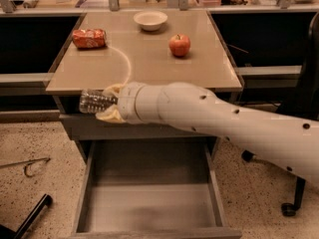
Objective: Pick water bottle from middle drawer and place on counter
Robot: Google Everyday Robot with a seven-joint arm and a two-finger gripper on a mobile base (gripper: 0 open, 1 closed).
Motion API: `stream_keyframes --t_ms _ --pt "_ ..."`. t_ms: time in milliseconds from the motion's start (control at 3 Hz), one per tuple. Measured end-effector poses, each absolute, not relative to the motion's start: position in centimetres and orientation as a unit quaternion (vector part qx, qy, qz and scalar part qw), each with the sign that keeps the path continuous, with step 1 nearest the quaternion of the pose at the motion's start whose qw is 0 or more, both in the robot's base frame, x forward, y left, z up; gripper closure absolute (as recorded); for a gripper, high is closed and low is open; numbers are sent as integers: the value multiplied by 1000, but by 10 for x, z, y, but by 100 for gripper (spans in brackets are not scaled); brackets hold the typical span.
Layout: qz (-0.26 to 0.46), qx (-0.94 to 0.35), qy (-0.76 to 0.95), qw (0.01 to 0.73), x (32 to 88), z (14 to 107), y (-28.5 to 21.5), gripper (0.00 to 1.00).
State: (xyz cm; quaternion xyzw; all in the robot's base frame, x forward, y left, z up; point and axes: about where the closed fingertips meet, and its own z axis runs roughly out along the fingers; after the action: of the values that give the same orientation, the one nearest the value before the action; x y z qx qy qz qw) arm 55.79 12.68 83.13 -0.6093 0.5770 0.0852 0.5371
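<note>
Now, in the camera view, the claw (108,104) hangs just in front of the table's (149,63) near left edge, above the open middle drawer (149,208). Its fingers are closed around the water bottle (92,101), which lies sideways and pokes out to the left. The bottle looks too low to clear that edge. A push toward the far side could knock it loose, or its thin wall could buckle and slip free.
</note>
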Motion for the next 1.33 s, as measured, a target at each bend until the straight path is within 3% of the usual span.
stream_keyframes --t_ms 333,667,1000,1333 --pt "30 -624 557 548 603 892 143 100" --pt "30 -624 557 548 603 892 143 100" --pt "11 -628 566 535 632 890 127 100" --pt "1 -620 605 500 701 867 99 100"
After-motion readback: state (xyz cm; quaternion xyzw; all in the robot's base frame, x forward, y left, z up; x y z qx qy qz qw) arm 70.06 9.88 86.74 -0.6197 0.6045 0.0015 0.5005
